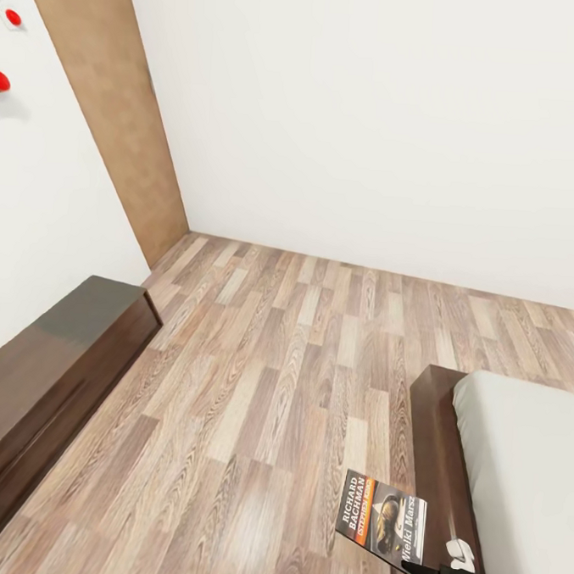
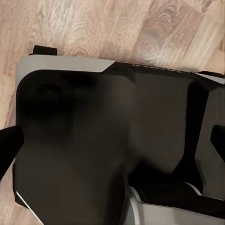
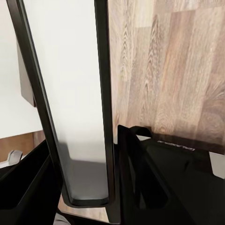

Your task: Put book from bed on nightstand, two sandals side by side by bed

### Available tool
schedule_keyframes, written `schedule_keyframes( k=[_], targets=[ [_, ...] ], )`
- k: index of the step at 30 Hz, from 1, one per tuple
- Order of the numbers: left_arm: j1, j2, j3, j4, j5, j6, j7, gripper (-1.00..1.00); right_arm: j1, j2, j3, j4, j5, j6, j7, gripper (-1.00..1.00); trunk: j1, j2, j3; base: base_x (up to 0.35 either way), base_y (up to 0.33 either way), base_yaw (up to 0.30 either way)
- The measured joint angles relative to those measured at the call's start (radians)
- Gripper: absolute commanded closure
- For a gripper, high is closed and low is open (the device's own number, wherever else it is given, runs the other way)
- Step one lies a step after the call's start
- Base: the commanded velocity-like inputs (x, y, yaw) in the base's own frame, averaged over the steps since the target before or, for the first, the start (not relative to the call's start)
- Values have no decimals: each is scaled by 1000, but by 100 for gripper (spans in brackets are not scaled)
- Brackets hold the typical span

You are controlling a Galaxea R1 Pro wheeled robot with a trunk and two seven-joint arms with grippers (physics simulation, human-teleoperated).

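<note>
The book (image 1: 381,520), a dark paperback with "Richard Bachman" lettering and an orange band, hangs over the wood-plank floor just off the bed's near corner. My right gripper (image 1: 411,570) is shut on its lower edge. The right wrist view shows the book (image 3: 70,93) edge-on, running away from the camera between the black fingers (image 3: 140,187). The bed (image 1: 522,471), with its light-grey mattress and dark brown frame, lies at the lower right. My left gripper (image 2: 112,145) is open, with nothing between its fingers (image 2: 9,145); my own dark body lies beneath it. The sandals and nightstands are out of view.
A long low dark bench (image 1: 52,375) runs along the left wall. A brown wooden door panel (image 1: 112,98) stands in the far left corner. White walls close the room behind. Wood-plank floor (image 1: 282,363) stretches between the bench and the bed.
</note>
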Motion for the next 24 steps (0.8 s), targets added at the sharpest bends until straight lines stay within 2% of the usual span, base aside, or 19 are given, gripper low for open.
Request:
schedule_keyframes(
  k=[24],
  targets=[
    [0,0,0,0,0,0,0,-100,0,0,-2,0,0,0,1,100,0,0,39,0,0,0]
  ],
)
